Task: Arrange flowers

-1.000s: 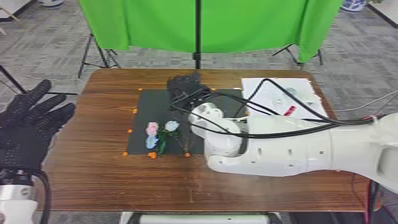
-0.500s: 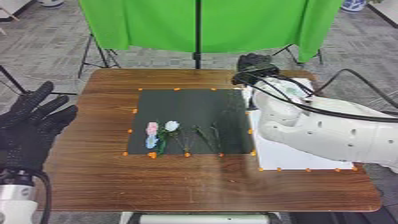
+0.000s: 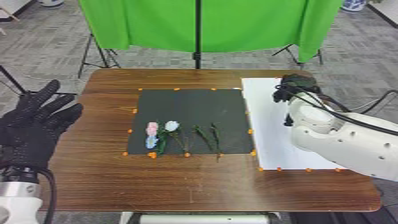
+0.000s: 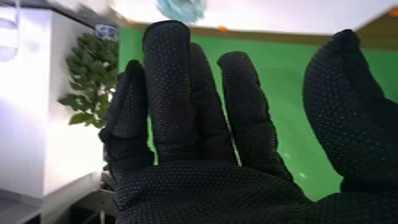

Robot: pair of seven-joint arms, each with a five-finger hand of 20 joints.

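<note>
Some green stems [image 3: 216, 138] (tips blurred).

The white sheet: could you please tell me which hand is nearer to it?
Right. In the head view, the right hand is over the far part of the white sheet, while the left hand is away at the left edge of the table, beyond the dark mat.

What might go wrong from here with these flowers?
The pink flower and blue flower lie close together on the dark mat, so picking one might drag the other. The right hand is at the white sheet's far end; brushing it might shift the sheet.
</note>
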